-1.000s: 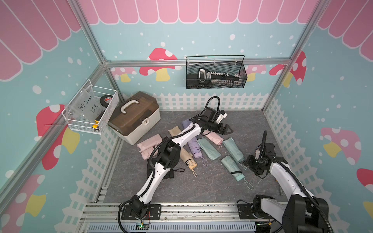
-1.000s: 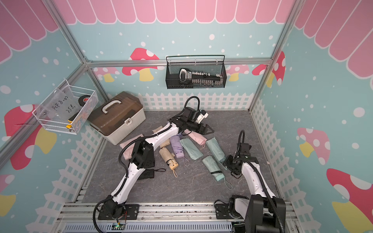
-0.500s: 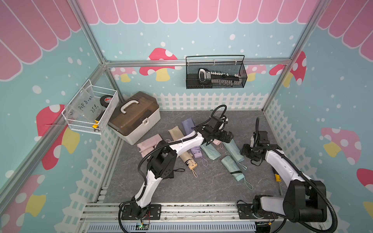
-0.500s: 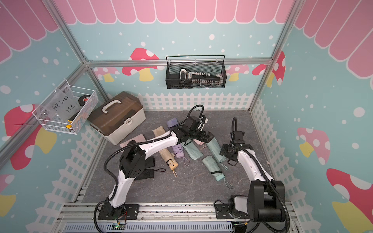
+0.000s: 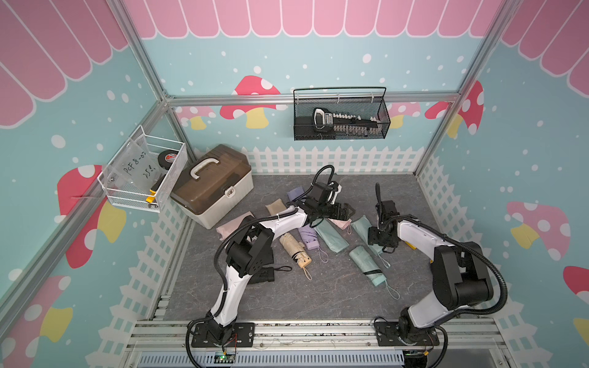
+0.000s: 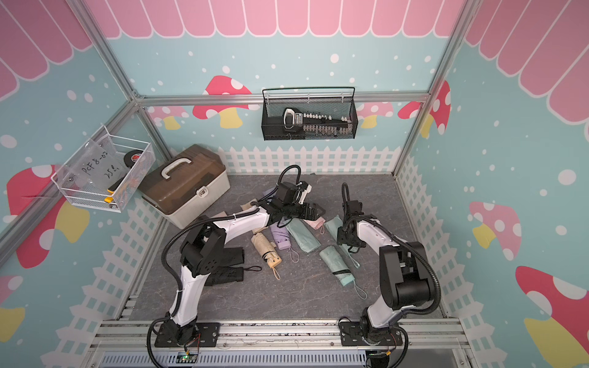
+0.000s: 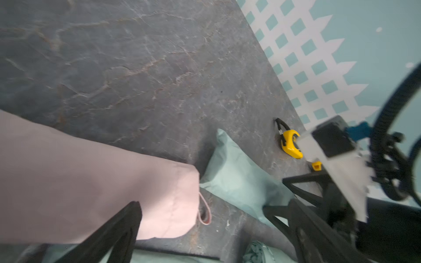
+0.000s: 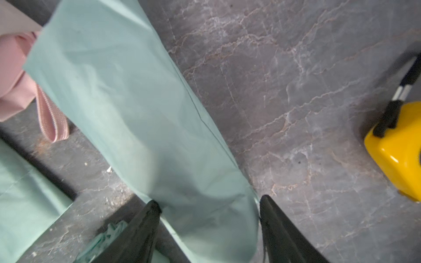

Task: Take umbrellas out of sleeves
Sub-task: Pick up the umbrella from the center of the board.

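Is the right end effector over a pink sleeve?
No, the right end effector straddles a mint sleeve in the right wrist view.

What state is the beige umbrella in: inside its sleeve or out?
Out: the beige umbrella lies bare, its pleats, strap and handle showing.

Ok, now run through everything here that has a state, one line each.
left gripper, open, over the pink sleeve.
right gripper, open, straddling a mint sleeve.
pink sleeve, looks filled, loop poking out.
storage box, lid closed.
beige umbrella, out of its sleeve, folded.
strapped mint umbrella, out of its sleeve, folded.
black umbrella, out of its sleeve, folded.
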You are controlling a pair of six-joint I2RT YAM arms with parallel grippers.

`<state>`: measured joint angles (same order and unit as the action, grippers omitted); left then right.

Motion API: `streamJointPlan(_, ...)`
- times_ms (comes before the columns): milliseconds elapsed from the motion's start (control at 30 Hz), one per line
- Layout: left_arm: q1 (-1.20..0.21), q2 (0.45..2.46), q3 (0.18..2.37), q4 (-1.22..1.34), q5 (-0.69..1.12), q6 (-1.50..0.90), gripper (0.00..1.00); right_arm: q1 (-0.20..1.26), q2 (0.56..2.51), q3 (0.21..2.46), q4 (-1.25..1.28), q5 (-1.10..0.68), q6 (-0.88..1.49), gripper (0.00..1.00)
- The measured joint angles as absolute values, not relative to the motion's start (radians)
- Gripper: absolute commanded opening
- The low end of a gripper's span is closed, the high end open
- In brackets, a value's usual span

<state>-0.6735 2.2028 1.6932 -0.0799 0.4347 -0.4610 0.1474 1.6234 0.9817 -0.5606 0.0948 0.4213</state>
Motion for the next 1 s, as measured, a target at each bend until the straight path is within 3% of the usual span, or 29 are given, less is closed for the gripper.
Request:
streamJointPlan(233, -0.651, 2.207, 1.665, 0.097, 0.567, -0.619, 0.99, 0.167, 1.734, 1.030, -0.537, 0.109, 0.421, 0.64)
streamJointPlan(533, -0.648, 2.216, 1.679, 0.046, 0.560, -0.589, 0.99, 0.121, 1.755, 1.042, -0.530, 0.144, 0.453, 0.62)
streamJointPlan(667, -0.677, 2.261, 1.738, 0.017, 0.561, -0.575, 0.99, 0.110, 1.751, 1.033, -0.517, 0.130, 0.454, 0.49)
streamJointPlan(867, -0.687, 2.368, 1.898, -0.042, 0.580, -0.572, 0.99, 0.106, 1.693, 0.962, -0.459, 0.041, 0.402, 0.51)
streamJointPlan(1000, -0.673, 2.422, 2.006, -0.104, 0.580, -0.572, 0.99, 0.107, 1.684, 0.953, -0.456, 0.025, 0.381, 0.45)
